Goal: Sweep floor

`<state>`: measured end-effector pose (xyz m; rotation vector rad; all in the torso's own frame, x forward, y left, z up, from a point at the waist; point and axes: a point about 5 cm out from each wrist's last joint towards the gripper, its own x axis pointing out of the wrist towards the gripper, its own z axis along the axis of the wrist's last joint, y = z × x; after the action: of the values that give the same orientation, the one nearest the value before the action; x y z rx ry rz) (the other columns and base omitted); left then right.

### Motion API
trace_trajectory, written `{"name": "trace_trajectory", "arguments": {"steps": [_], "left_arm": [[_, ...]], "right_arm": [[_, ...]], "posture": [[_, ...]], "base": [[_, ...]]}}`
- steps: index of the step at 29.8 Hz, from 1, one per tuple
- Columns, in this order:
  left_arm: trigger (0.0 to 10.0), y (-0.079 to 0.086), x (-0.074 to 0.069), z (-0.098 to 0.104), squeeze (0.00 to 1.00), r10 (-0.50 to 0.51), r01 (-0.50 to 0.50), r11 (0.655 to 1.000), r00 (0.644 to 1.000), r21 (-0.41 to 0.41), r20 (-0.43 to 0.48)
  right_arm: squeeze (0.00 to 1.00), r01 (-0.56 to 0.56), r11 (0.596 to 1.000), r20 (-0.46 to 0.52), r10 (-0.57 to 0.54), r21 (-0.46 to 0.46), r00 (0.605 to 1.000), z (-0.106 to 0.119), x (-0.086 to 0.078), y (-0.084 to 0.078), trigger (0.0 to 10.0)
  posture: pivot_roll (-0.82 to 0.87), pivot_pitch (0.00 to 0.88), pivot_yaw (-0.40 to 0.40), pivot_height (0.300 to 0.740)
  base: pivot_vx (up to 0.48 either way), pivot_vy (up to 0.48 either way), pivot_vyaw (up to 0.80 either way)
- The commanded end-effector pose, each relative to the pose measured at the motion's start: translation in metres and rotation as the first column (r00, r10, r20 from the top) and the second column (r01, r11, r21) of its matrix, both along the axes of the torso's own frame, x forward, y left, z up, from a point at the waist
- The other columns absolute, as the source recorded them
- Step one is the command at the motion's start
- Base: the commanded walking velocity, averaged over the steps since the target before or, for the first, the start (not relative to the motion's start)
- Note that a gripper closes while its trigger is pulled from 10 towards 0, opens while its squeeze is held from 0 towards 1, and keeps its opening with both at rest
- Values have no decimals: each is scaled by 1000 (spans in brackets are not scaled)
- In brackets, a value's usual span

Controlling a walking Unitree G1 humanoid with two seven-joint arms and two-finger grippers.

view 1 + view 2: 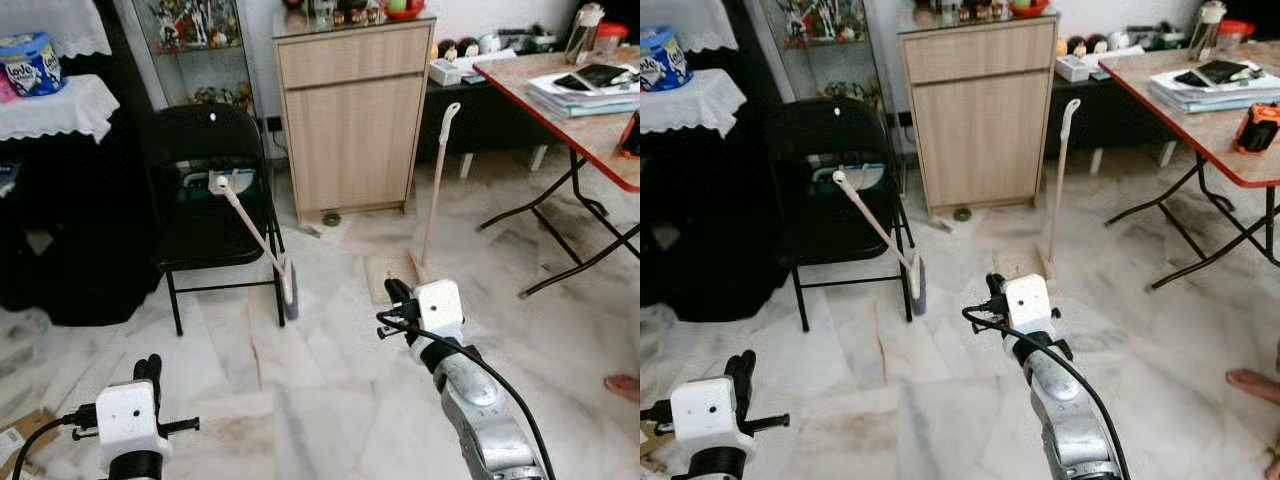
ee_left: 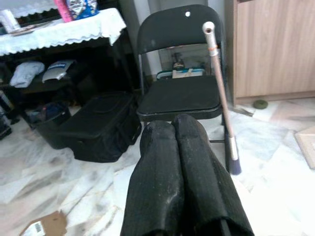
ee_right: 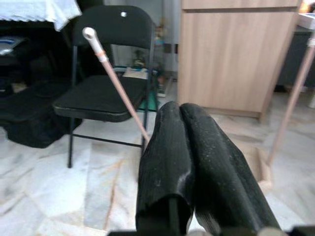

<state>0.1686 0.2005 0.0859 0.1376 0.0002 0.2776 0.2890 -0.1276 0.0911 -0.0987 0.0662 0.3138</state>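
Note:
A broom (image 1: 258, 235) with a pale pink handle leans on the black folding chair (image 1: 205, 180); its purple bristle head (image 1: 290, 292) rests on the marble floor. A long-handled dustpan (image 1: 430, 200) stands upright before the wooden cabinet (image 1: 345, 115), its pan (image 1: 392, 272) flat on the floor. My right gripper (image 1: 395, 291) is raised in front of me, shut and empty, just short of the dustpan pan. My left gripper (image 1: 152, 368) is low at my left, shut and empty. The wrist views show the broom handle (image 2: 220, 93) and the same handle (image 3: 118, 88) ahead of the fingers.
A red-edged folding table (image 1: 590, 130) with papers stands at the right. A dark shelf with a white cloth (image 1: 50, 110) and a black case (image 2: 93, 128) are at the left. A person's foot (image 1: 622, 386) is at the far right. A cardboard scrap (image 2: 44, 226) lies on the floor.

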Motion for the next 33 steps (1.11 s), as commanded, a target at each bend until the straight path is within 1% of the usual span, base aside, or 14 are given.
{"name": "trace_trajectory", "arguments": {"steps": [1, 6, 13, 16, 19, 33], "left_arm": [[10000, 3, -1, -1, 0, 3, -3, 1000, 1000, 3, -12], [10000, 3, 0, -1, 0, 0, 1, 1000, 1000, 7, -12], [10000, 4, 1, 0, 0, -11, 11, 1000, 1000, 12, -10], [10000, 3, 1, 0, 0, -16, 16, 1000, 1000, 13, -11], [10000, 3, 1, 0, 0, -19, 19, 1000, 1000, 13, -12], [10000, 4, 2, 1, 0, -25, 25, 1000, 1000, 16, -10]], "right_arm": [[0, -17, 1000, 15, 17, 9, 1000, 3, 3, 6, 10000], [0, -19, 1000, 15, 19, 9, 1000, 3, 4, 7, 10000], [0, -20, 1000, 10, 20, 9, 1000, 2, 4, 8, 10000], [0, -22, 1000, 10, 22, 13, 1000, 2, 3, 8, 10000], [0, -26, 1000, 23, 26, 18, 999, 2, 3, 9, 10000], [0, -16, 1000, 17, 15, 22, 1000, 1, 4, 10, 10000]], "posture": [[-141, 0, 105, 740], [-141, 0, 105, 740], [-146, 0, 109, 740], [-147, 0, 111, 740], [-146, 0, 114, 740], [-142, 0, 119, 740]], "base": [[0, 0, 0], [0, 0, 0], [261, 0, 0], [274, 0, -671], [269, 0, 0], [274, 0, 0]]}}
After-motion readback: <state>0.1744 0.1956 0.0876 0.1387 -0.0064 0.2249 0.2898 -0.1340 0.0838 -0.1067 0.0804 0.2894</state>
